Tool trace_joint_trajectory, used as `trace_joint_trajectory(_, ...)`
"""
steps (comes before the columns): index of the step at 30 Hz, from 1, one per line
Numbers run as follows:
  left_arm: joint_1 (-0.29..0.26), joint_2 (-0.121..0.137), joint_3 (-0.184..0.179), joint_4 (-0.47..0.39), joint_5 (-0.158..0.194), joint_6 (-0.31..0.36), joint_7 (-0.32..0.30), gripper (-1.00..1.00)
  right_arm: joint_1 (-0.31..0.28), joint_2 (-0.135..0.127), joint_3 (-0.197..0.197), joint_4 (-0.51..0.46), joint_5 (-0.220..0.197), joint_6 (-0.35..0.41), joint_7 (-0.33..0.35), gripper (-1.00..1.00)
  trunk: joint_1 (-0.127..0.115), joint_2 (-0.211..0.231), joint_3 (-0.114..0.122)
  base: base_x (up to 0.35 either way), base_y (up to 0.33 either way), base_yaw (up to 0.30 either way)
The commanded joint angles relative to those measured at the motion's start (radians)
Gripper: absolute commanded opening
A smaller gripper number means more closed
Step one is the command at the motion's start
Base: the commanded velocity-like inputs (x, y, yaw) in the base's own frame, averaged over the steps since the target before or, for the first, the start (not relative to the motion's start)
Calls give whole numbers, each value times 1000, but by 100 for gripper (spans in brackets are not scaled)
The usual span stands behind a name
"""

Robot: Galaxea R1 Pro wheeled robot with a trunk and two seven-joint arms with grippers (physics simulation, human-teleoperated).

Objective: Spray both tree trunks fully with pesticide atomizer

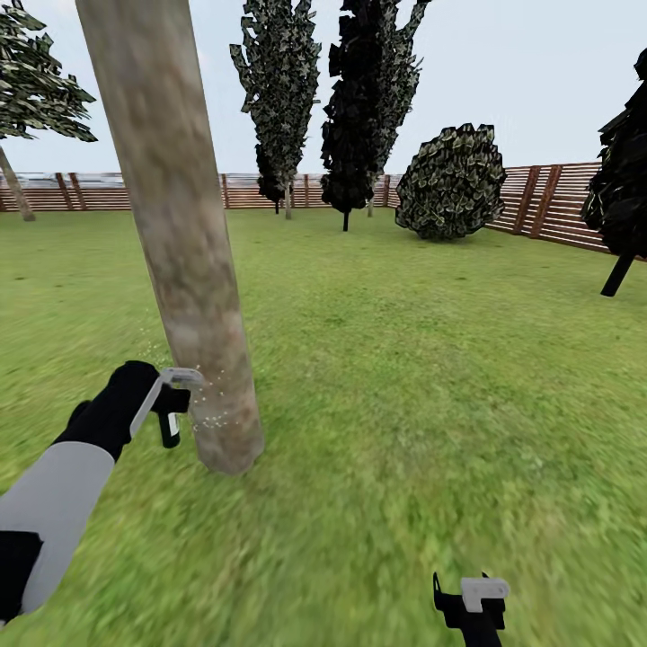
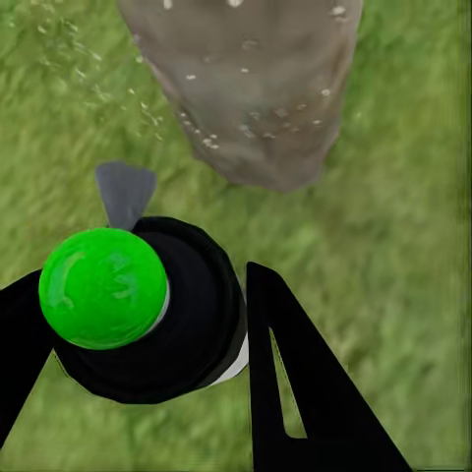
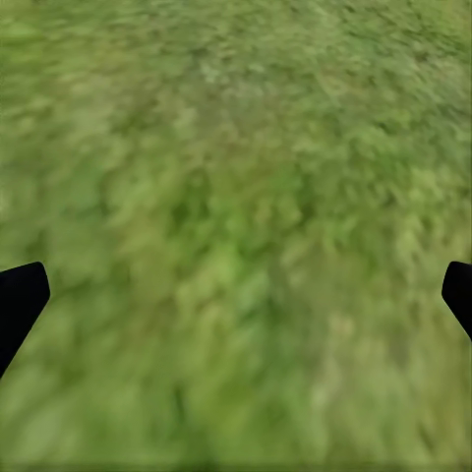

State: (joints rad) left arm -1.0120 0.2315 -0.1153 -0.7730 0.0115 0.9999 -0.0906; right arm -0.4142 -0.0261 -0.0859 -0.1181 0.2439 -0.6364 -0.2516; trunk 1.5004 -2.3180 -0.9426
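Left gripper (image 1: 171,409) clamped round pesticide atomizer (image 2: 147,310), fingers (image 2: 305,393) snug on black body, green cap up top, grey nozzle aimed at tree trunk (image 1: 180,243). Atomizer sits near left, just beside trunk base, not touching. White droplets (image 1: 211,418) speckled on low bark and in air. Right gripper (image 1: 472,607) hanging low near right over grass (image 1: 431,377), fingertips (image 3: 20,300) spread wide, holding nothing. Brown slat fence (image 1: 548,202) and dark cone trees (image 1: 364,108) far back.

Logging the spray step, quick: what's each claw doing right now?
Left claw: closed on the atomizer, near the tree trunk.
Right claw: open, holding nothing, above grass.
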Motion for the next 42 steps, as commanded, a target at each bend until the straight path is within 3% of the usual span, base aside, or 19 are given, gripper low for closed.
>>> trace_joint_trajectory(1,2,0,-1,-1,-3,1,-9,-100,0,0,0,0,0,0,0,100,0,0,0,0,0,0)
trace_joint_trajectory(4,12,11,-5,-5,-8,-1,-101,-100,0,0,0,0,0,0,0,100,0,0,0,0,0,0)
trace_joint_trajectory(7,12,13,-29,-7,-13,1,-115,-100,0,0,0,0,0,0,0,100,0,0,0,61,0,0)
trace_joint_trajectory(9,12,12,-92,-7,-78,3,-117,-100,0,0,0,0,0,0,0,100,0,0,0,286,0,0)
trace_joint_trajectory(12,12,11,-105,-6,-118,4,-116,-100,0,0,0,0,0,0,0,100,0,0,0,327,0,0)
trace_joint_trajectory(23,18,14,-94,7,-124,2,-117,-100,0,0,0,0,0,0,0,100,0,0,0,28,-215,9)
trace_joint_trajectory(36,18,14,-89,7,-124,2,-111,-100,0,0,0,0,0,0,-1,100,0,0,0,70,-272,188)
trace_joint_trajectory(39,18,14,-40,7,-124,1,-110,-100,0,0,0,0,-1,0,-2,100,0,0,0,150,-269,1)
trace_joint_trajectory(42,21,14,-20,7,-126,0,-109,-100,0,0,0,0,0,0,-2,100,0,0,0,151,-269,0)
